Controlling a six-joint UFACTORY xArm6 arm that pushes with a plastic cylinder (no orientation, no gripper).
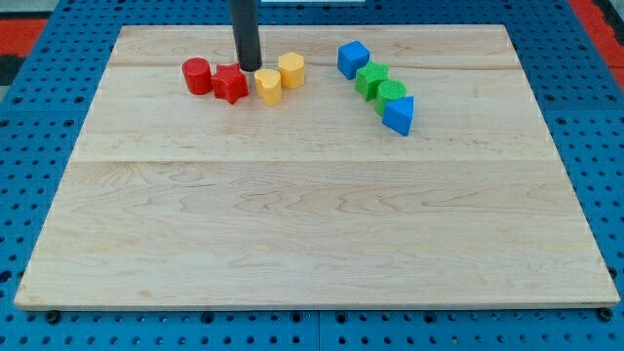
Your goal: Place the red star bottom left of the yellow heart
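Observation:
The red star (231, 84) lies near the view's top left on the wooden board (312, 214). The yellow heart (268, 86) sits just to its right, nearly touching it. My tip (250, 68) stands just above the gap between the star and the heart, close to both. A second yellow block (292, 70), roughly hexagonal, sits up and right of the heart. A red cylinder (197, 76) sits just left of the star.
A blue cube (353, 58), two green blocks (371, 79) (392, 97) and a blue triangular block (399, 115) form a slanting row at the top right. The board lies on a blue perforated table.

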